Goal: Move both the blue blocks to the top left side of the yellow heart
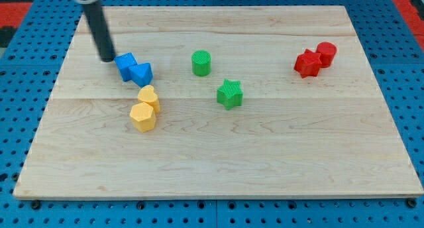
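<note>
Moving just left of the blue blocks, my tip (107,58) touches or nearly touches the left one; can't tell which from this angle. No fingers on this rig, so nothing's clenched or released: it's a bare rod w/ nothing held. Blue block (126,65) on the left looks chunky, shape unclear; blue triangle (141,73) sits touching it on the view's right. Both lie just above and slightly left of the yellow heart (148,96), which touches the yellow hexagon (143,116) below it. Judging by layout, the task looks about done, maybe a small nudge left. Risks: pushing further toward the view's right or bottom would drive the blue pair into the heart and shift it, moving the reference itself; an off-centre push could spin the left block, split the pair, and send the triangle sliding past the heart. Green cylinder (201,63), green star (230,94) and the red pair (315,59) are well apart, no collision risk. Hard to see: rod's top is cut off at the frame edge, contact pt between tip and block is ambiguous, red shapes partly merge, and the board (265,168) edges run close to the frame bottom.
</note>
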You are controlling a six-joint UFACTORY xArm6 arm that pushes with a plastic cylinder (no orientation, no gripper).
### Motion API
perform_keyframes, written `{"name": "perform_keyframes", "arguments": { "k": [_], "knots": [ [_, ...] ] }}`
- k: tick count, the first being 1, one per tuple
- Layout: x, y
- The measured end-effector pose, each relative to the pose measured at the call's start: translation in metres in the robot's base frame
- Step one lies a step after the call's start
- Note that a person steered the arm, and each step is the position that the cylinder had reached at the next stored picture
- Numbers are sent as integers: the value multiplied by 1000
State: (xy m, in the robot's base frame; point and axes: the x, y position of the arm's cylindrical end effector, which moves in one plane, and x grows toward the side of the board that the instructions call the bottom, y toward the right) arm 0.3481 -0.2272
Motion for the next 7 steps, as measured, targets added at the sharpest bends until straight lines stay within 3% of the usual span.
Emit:
{"name": "perform_keyframes", "arguments": {
  "k": [1, 2, 4, 5, 7],
  "knots": [
    [22, 16],
    [23, 76],
    [-36, 67],
    [-36, 116],
    [24, 152]
  ]
}}
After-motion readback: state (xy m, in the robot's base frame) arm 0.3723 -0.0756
